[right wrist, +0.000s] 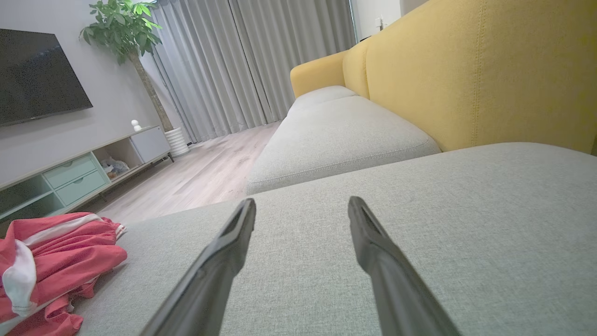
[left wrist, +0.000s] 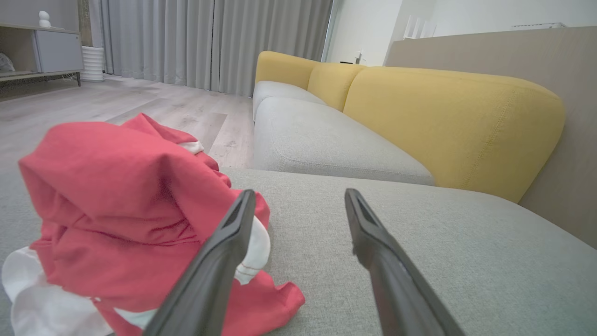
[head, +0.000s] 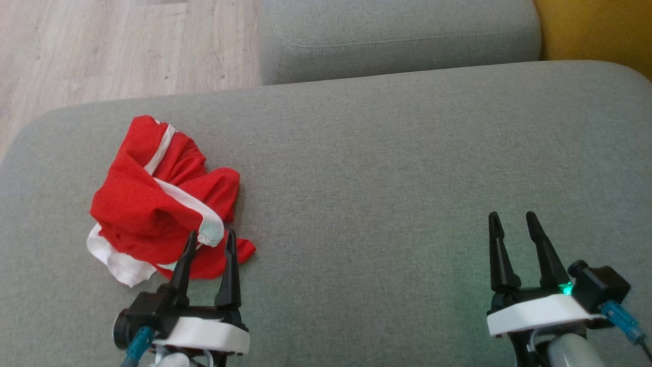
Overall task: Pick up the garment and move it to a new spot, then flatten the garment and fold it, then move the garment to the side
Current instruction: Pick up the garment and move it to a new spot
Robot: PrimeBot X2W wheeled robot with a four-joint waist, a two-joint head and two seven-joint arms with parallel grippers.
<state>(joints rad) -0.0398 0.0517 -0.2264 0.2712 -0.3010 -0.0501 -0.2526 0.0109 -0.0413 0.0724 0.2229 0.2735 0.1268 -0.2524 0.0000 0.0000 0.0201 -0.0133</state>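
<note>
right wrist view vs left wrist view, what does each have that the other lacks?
Right wrist: wall TV, teal drawers, right gripper open over the grey sofa seat. Left wrist: left gripper open, one finger overlapping the crumpled red garment. Both: that garment, the seat, yellow backrest, grey curtains.

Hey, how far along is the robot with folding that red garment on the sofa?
Nothing looks done: the red garment lies crumpled on the grey cushion. In hand: the left gripper, jaws open, sits at its near edge, not gripping; the right gripper is open over bare cushion. Left: picking up, moving, flattening, folding, setting aside.
</note>
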